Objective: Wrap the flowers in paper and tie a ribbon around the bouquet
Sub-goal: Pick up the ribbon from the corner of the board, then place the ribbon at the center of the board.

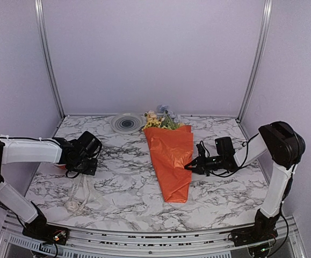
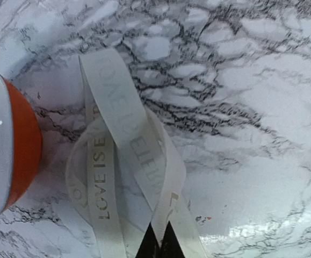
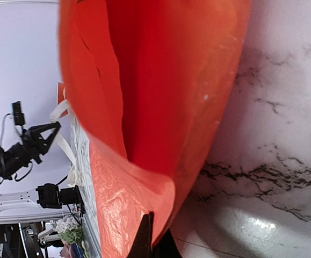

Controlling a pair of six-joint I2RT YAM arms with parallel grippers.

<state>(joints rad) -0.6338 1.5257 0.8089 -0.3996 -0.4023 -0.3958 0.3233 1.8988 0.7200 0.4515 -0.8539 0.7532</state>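
Stems of flowers [image 1: 160, 119] hidden in paper [image 1: 170, 156], blossoms too small to sort; bowl [image 2: 21, 134] cut at L edge; ribbon [image 2: 117, 113] runs off bottom.

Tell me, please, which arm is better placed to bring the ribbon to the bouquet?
Left, I think: the left hand is shut on the ribbon, while the right hand pinches the paper edge of the bouquet, probably holding the wrap closed.

The bouquet [image 1: 168, 156] lies flat in the middle of the table [image 1: 225, 188]: crinkly orange paper [image 3: 160, 107] rolled into a cone, narrow tip toward the near edge, wide mouth at the far side, where yellow and pale blue flowers [image 1: 159, 121] poke out. Well to its left, a cream ribbon [image 2: 102, 183] with printed lettering crosses itself in a loose loop
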